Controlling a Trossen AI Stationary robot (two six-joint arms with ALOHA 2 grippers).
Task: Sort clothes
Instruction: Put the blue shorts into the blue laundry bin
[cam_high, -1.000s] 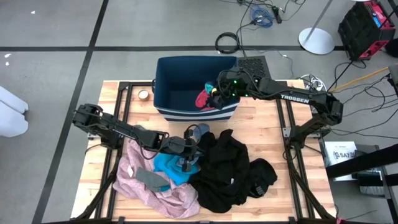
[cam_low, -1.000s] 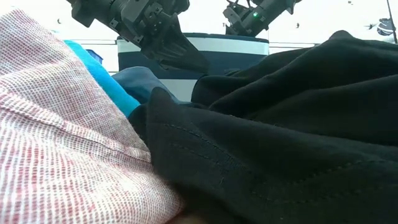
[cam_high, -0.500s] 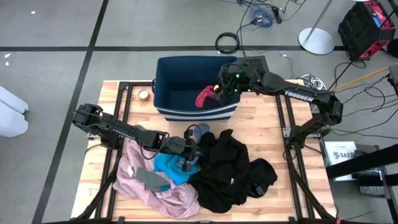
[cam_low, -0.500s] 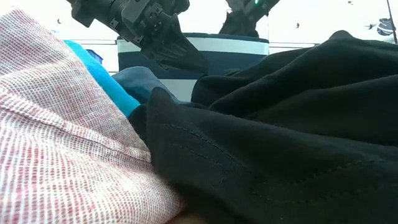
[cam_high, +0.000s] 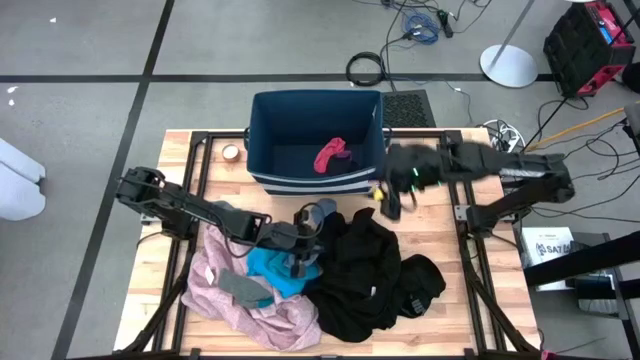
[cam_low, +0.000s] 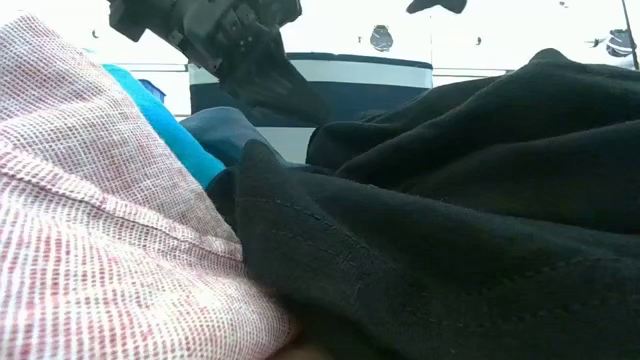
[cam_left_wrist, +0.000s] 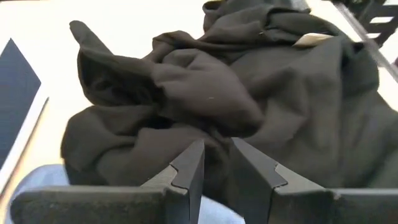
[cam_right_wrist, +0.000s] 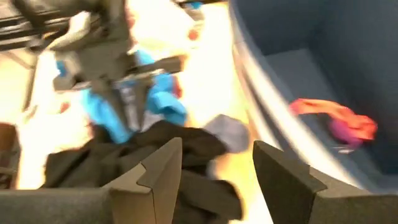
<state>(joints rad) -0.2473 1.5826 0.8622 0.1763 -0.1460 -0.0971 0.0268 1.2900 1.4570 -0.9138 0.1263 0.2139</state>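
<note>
The right gripper (cam_high: 388, 205), jaws apart and empty, hangs just beside the bin (cam_high: 262, 140) holding the maroon piece (cam_high: 329, 155), with the black garment (cam_high: 365, 270) lying directly nearward; the left gripper's (cam_high: 303, 262) grip is unclear.

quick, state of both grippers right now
left gripper: nearly closed, empty, over the black garment.
right gripper: open, empty, just outside the blue bin, with the red piece inside it.

Black garments (cam_high: 365, 270): two
Pink garment (cam_high: 255, 305): one
Teal piece (cam_high: 275, 270): one
Maroon piece (cam_high: 330, 155): one
Bin (cam_high: 268, 125): one
Arms: two
</note>
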